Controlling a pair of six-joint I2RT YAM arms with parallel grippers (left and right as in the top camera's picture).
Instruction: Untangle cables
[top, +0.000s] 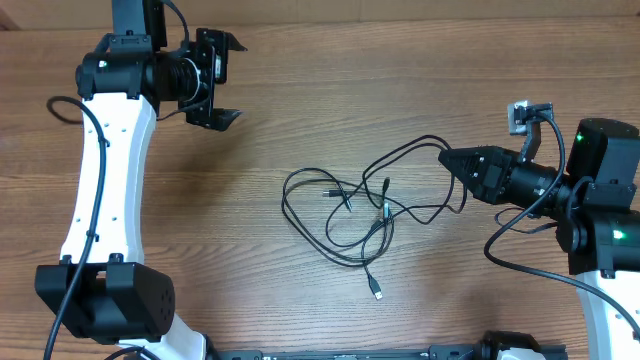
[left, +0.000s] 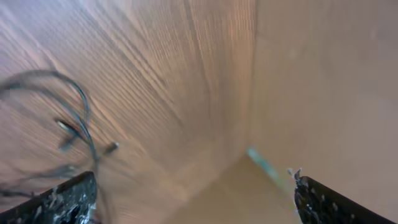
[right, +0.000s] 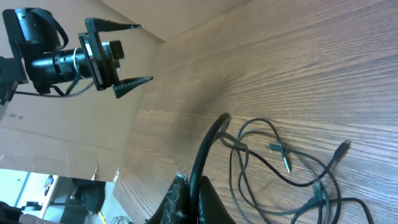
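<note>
Thin black cables (top: 360, 215) lie tangled in the middle of the wooden table, with small plugs at several ends, one at the front (top: 377, 291). My right gripper (top: 448, 157) is shut on a strand of the cables at the tangle's right edge; in the right wrist view the strand (right: 208, 143) runs up from between the closed fingers (right: 194, 190). My left gripper (top: 222, 80) is open and empty, raised at the back left, far from the tangle. In the left wrist view the cables (left: 74, 124) show blurred at the left, between and beyond the spread fingertips (left: 196, 196).
The wooden table (top: 330, 100) spans the view. The left arm's white link (top: 105, 170) stretches along the left side and the right arm's base (top: 600, 230) stands at the right edge. A cardboard wall (right: 81, 130) backs the table.
</note>
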